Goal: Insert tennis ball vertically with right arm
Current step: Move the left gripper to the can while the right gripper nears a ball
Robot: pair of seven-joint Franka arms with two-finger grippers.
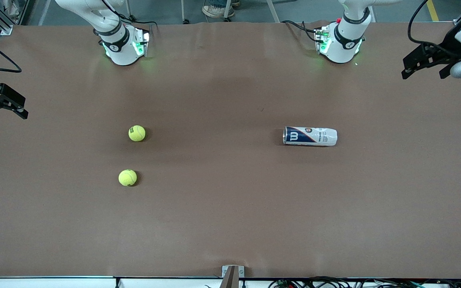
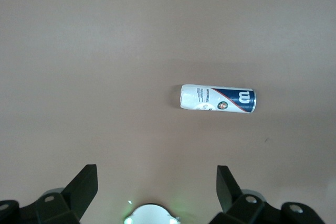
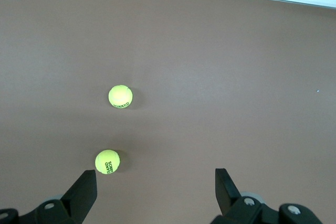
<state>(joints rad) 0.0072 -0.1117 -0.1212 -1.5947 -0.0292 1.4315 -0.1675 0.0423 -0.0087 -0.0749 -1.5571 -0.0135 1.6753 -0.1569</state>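
Two yellow tennis balls lie on the brown table toward the right arm's end: one [image 1: 137, 133] [image 3: 107, 161] farther from the front camera, the other [image 1: 127, 177] [image 3: 121, 96] nearer to it. A blue-and-white ball can [image 1: 309, 136] [image 2: 218, 98] lies on its side toward the left arm's end, its blue end pointing at the table's middle. My right gripper [image 1: 3, 115] [image 3: 156, 187] hangs open and empty above the table's edge at the right arm's end, apart from the balls. My left gripper [image 1: 423, 74] [image 2: 157, 187] is moving, open and empty, high over the left arm's end.
The two arm bases [image 1: 122, 46] [image 1: 340, 42] stand along the table edge farthest from the front camera. A small metal bracket [image 1: 233, 272] sits at the edge nearest the camera. Bare brown table [image 1: 222, 180] lies between the balls and the can.
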